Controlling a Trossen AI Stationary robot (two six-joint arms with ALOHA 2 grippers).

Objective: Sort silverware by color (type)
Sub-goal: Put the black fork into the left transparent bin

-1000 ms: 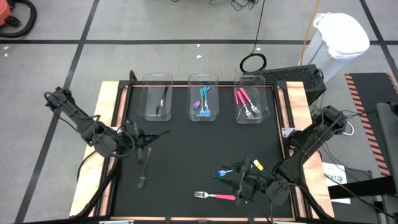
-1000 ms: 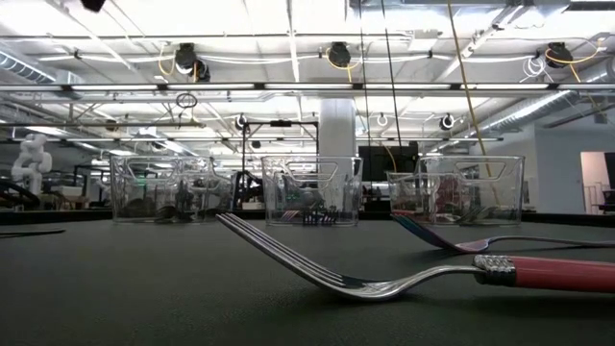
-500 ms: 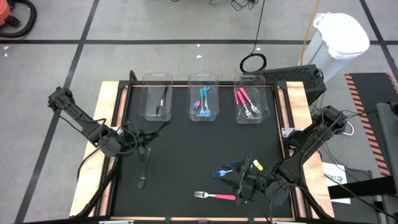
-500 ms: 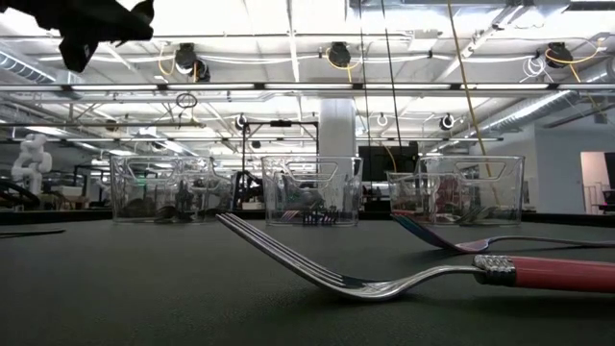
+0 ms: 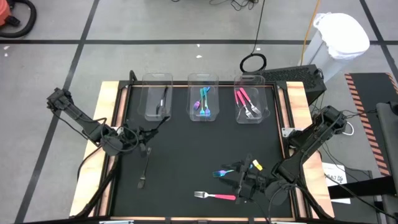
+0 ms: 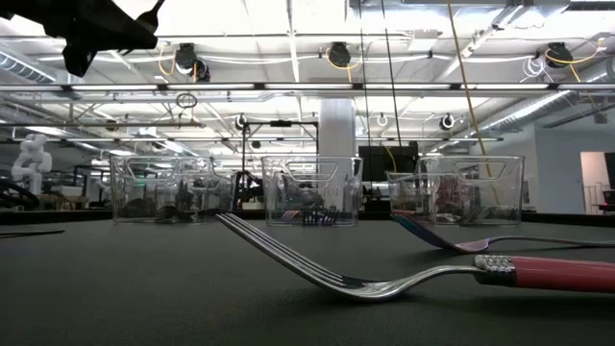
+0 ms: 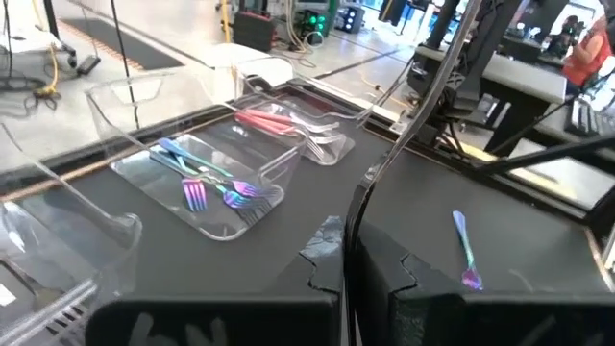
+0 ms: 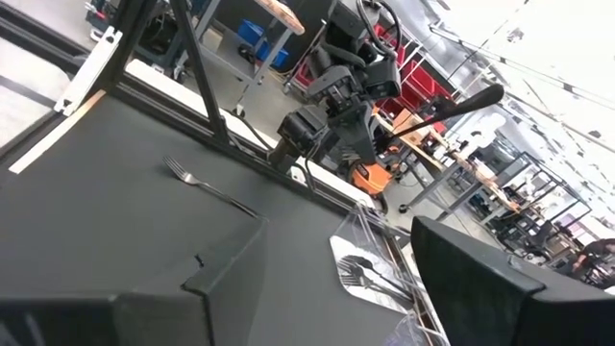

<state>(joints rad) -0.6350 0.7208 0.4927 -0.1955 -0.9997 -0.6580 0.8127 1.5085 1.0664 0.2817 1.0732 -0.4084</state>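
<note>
Above the counter's (image 5: 186,149) left side, the left gripper (image 5: 138,135) has its fingers pressed together on what looks like a dark fork (image 5: 159,122). The fork's long axis sticks out ahead of the fingers toward the near end of the left-hand clear bin (image 5: 147,99), which lies just beyond the fork's free end and already holds dark cutlery. A second dark fork (image 5: 143,169) lies loose on the counter just in front of this arm, while the right gripper (image 5: 241,183), fingers spread and empty, hangs at the front edge between a blue fork (image 5: 222,172) and a pink fork (image 5: 214,196).
</note>
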